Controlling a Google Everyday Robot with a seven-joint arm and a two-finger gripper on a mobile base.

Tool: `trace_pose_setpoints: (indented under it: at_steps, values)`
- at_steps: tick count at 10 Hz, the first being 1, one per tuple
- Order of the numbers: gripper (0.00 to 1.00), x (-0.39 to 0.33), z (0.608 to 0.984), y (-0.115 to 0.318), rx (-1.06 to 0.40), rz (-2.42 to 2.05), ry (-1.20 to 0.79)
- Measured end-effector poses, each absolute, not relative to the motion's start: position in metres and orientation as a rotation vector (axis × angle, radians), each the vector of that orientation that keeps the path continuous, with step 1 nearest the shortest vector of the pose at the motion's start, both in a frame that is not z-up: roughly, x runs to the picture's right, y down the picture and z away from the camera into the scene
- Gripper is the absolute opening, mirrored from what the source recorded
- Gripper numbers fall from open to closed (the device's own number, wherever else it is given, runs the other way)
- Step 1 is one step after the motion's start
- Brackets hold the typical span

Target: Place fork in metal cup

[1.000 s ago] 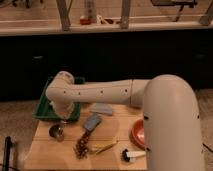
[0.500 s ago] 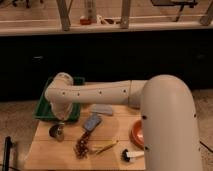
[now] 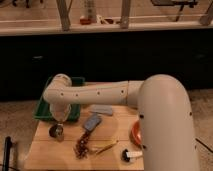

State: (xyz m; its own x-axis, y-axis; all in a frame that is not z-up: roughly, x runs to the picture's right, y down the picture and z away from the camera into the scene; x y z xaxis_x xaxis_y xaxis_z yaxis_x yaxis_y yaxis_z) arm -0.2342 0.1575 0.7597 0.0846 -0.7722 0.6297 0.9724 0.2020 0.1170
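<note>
The metal cup [image 3: 56, 132] stands near the left edge of the wooden table [image 3: 50, 152], small, round and dull grey. My gripper [image 3: 60, 119] hangs from the white arm's wrist [image 3: 59, 95] directly over the cup, close to its rim. The slim silvery fork does not show apart from the gripper and cup. I cannot tell whether it is in the gripper or in the cup.
A green tray [image 3: 44, 106] sits behind the cup. A grey flat object [image 3: 92, 122], a brown crumpled item [image 3: 81, 146], a yellow-handled utensil [image 3: 106, 147], a black-and-white brush [image 3: 130, 156] and an orange bowl [image 3: 135, 133] lie to the right. My arm spans the table's back.
The arm has shifted only slightly. The gripper stays over the metal cup and the table's objects have not moved.
</note>
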Motion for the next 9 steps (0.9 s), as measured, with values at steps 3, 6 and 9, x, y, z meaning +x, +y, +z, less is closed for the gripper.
trace_pose_setpoints:
  at_steps: [3, 6, 9]
  values:
    - [0.00, -0.238, 0.755, 0.158, -0.381, -1.353, -0.661]
    - [0.00, -0.245, 0.745, 0.161, -0.405, -1.359, -0.668]
    - [0.00, -0.247, 0.740, 0.167, -0.446, -1.347, -0.685]
